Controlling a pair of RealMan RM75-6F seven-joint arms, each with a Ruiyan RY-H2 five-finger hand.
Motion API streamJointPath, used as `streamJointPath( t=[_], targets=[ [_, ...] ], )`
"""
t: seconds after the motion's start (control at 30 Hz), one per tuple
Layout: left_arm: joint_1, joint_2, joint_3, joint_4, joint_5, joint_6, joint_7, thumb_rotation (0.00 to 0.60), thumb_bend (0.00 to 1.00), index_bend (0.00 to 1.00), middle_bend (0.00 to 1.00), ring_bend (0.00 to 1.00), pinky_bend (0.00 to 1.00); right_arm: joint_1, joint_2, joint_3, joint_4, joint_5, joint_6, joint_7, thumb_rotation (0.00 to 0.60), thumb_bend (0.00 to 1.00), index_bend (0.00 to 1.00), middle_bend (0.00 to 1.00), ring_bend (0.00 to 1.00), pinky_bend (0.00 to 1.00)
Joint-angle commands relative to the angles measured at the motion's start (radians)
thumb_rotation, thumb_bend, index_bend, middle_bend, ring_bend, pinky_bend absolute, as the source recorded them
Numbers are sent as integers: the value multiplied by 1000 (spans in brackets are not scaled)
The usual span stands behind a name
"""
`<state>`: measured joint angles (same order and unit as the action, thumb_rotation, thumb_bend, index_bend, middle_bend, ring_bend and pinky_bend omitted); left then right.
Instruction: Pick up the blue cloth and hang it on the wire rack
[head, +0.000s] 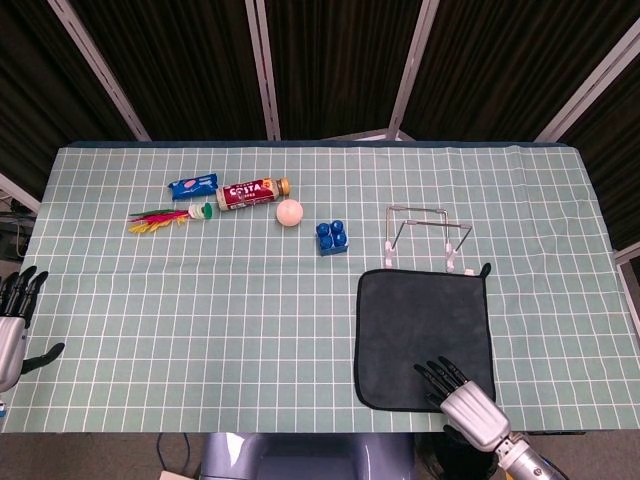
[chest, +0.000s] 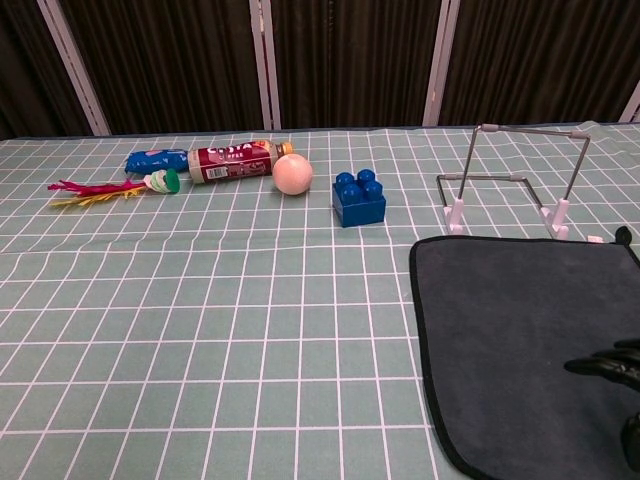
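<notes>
The cloth (head: 424, 325) (chest: 530, 330) lies flat on the table at the right; it looks dark grey-blue with a black hem. Just behind its far edge stands the wire rack (head: 428, 232) (chest: 517, 172) on pale feet. My right hand (head: 462, 400) (chest: 612, 372) is over the cloth's near edge, fingers spread and pointing toward the far side, holding nothing. My left hand (head: 14, 320) is off the table's left edge, fingers apart and empty.
A blue toy block (head: 332, 236) sits left of the rack. Farther left are a cream ball (head: 289, 212), a red bottle (head: 250, 192) lying down, a blue packet (head: 193, 186) and a feathered shuttlecock (head: 170, 217). A green checked tablecloth (head: 200, 320) covers the table.
</notes>
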<state>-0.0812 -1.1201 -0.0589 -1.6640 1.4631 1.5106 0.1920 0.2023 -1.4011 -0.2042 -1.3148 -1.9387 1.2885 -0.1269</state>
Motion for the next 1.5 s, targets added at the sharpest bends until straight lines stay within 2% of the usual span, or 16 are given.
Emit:
streamJointPath(
  t=[0.03, 0.73, 1.07, 1.23, 1.5],
  targets=[
    [0, 0, 0, 0, 0, 0, 0, 600, 0, 0, 0, 0, 0, 3, -10, 2, 12, 5, 0, -7, 600, 132, 414, 0, 0, 0],
    [-1, -4, -1, 3, -2, -1, 2, 600, 0, 0, 0, 0, 0, 13, -69, 2, 98, 12, 34, -42, 600, 164, 446, 0, 0, 0],
    [-1, -5, 0, 2, -1, -1, 5, 600, 0, 0, 0, 0, 0, 16, -78, -7, 118, 12, 48, -46, 600, 270, 446, 0, 0, 0],
    [0, -4, 0, 2, -1, 0, 5, 600, 0, 0, 0, 0, 0, 18, -82, -13, 123, 13, 48, -49, 600, 274, 447, 0, 0, 0],
    [0, -4, 0, 2, 1, 1, 4, 600, 0, 0, 0, 0, 0, 19, -91, -18, 139, 14, 56, -47, 600, 348, 511, 0, 0, 0]
  ],
)
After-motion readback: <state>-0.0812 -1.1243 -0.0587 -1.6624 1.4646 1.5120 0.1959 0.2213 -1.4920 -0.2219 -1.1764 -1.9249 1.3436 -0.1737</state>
